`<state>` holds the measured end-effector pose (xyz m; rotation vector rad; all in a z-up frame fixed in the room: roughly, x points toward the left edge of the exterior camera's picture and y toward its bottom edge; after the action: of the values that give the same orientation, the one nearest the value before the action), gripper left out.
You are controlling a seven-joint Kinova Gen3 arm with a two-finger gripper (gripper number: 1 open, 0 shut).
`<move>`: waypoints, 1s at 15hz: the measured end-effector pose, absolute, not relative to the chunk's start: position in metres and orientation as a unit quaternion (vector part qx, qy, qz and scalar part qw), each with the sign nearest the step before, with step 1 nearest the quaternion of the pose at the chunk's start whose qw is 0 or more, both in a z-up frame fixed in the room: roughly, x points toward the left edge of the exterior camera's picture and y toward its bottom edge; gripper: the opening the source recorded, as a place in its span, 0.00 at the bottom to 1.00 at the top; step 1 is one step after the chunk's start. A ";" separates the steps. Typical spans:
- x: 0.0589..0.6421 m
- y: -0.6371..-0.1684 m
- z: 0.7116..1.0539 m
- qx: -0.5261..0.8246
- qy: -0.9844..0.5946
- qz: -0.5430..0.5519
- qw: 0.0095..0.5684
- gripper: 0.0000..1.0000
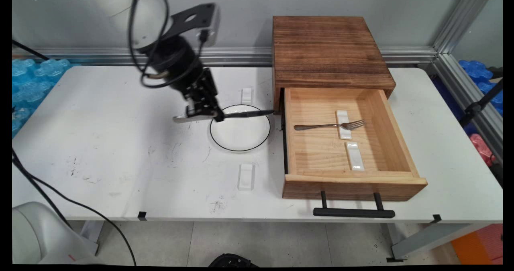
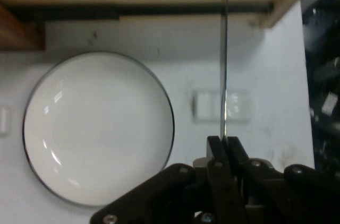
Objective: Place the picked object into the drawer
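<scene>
Knife [image 1: 245, 113] clamped edge-up between the shut jaws of the gripper [image 1: 215, 116], gripped near where handle meets blade. Lies level above the table [image 1: 120, 150], handle out to the left, blade out to the right. Hangs high, to the near side of the plate [image 1: 241, 132], clear of it. In the hand view runs straight out from the gripper [image 2: 223, 144] as a thin line [image 2: 223, 75], crossing a small white rest [image 2: 204, 106] on the table and reaching the wood beyond.

Tip high up by the drawer's side, well in front of the left front corner of the cabinet [image 1: 325, 50]. Narrow hold on a long thing, so likely to pivot if knocked; best kept slow and level.

Further right, open drawer [image 1: 395, 130], holding a fork [image 1: 329, 125] across one rest [image 1: 343, 133] and a bare rest [image 1: 355, 155] nearer.
</scene>
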<state>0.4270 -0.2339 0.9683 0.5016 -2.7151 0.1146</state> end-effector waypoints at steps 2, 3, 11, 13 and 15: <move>0.410 -0.242 0.975 0.187 -0.962 0.045 0.196 0.00; 0.397 -0.248 0.978 0.193 -0.959 0.048 0.201 0.00; 0.302 -0.299 0.975 0.212 -0.947 0.065 0.231 0.00; 0.279 -0.309 0.968 0.210 -0.947 0.068 0.235 0.00; 0.257 -0.317 0.959 0.208 -0.946 0.069 0.238 0.00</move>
<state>0.2573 -0.3171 0.9594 0.5692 -2.5925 0.1895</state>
